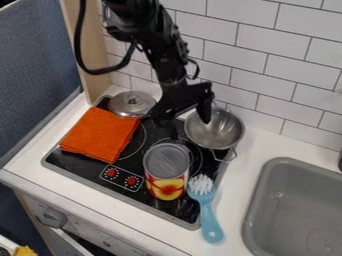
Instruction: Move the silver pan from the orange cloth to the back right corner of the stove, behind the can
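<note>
Camera view: the black gripper [182, 121] hangs over the far part of the black stove [150, 194], with its two fingers spread wide. One finger is at the left side of the shiny bowl [224, 131] (I can't tell if they touch). That bowl sits at the far right of the stove. A silver lid [131, 105] is at the far left, and a folded orange cloth [100, 134] is nearer, on the left. Nearer than the gripper, a big can [167, 170] stands up. Just right of it is a blue brush [208, 212], bristles up, and farther right is a gray sink [294, 200].
</note>
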`<state>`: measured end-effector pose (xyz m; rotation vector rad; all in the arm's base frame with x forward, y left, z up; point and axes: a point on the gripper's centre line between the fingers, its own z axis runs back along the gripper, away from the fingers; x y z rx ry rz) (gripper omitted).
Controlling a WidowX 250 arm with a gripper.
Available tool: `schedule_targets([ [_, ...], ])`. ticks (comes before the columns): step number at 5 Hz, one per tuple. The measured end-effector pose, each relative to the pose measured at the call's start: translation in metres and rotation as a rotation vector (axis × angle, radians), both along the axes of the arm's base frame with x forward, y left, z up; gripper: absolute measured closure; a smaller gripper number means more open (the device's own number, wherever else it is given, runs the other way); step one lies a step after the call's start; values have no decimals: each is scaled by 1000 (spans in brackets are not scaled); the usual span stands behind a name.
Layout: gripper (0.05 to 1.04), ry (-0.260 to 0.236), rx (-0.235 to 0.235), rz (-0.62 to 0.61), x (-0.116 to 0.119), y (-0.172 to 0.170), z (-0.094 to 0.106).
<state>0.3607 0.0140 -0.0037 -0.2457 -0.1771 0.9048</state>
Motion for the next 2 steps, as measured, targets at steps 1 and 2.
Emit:
schedule_targets([
  [1,83,-26,5,-8,-1,0,29],
  [2,83,-77,46,23,-3,11,56],
])
